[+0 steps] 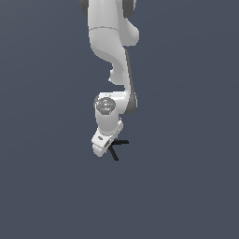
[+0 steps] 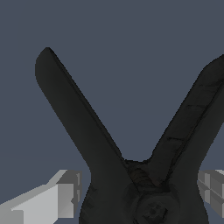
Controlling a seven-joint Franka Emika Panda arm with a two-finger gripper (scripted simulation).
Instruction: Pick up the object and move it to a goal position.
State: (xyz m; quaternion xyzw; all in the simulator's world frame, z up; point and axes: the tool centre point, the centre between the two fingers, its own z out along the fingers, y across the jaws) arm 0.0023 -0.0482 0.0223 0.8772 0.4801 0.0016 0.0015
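The black spring clamp [image 1: 119,142] pokes out at the exterior view's right of my gripper [image 1: 106,148], with its two thin handles splayed apart. In the wrist view the clamp [image 2: 105,144] fills the frame as a V. Its pivot end sits between my two grey fingers [image 2: 59,199], which stand either side of it. My gripper [image 2: 140,199] is open around the clamp near the pivot. The red tip is hidden. I cannot tell whether the clamp rests on the floor or hangs just above it.
A plain dark grey-blue floor [image 1: 186,186] lies all around. The white arm [image 1: 112,42] comes down from the top of the exterior view to the gripper. No goal marker shows.
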